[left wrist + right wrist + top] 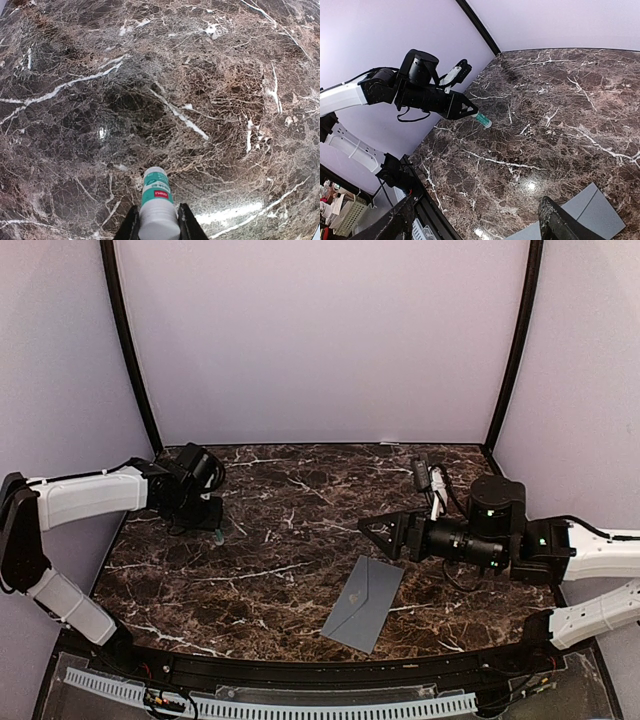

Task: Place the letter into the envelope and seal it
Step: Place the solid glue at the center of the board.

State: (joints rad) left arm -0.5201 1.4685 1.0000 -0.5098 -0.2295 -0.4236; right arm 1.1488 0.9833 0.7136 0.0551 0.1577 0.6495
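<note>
One grey-blue envelope (365,603) is laid flat at the table's (290,500) 5 o'clock. One glue stick (158,202) is clamped by the left gripper (470,111) at 9 o'clock; the right gripper (378,535) is spread wide, empty.

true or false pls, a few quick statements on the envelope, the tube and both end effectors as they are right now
1. The left end effector grips a white and green tube. True.
2. The envelope lies beside the left arm. False: it lies near the right arm, toward the near edge.
3. The right end effector is shut on the envelope. False: it is open and holds nothing.
4. The envelope lies flat on the marble table. True.
</note>
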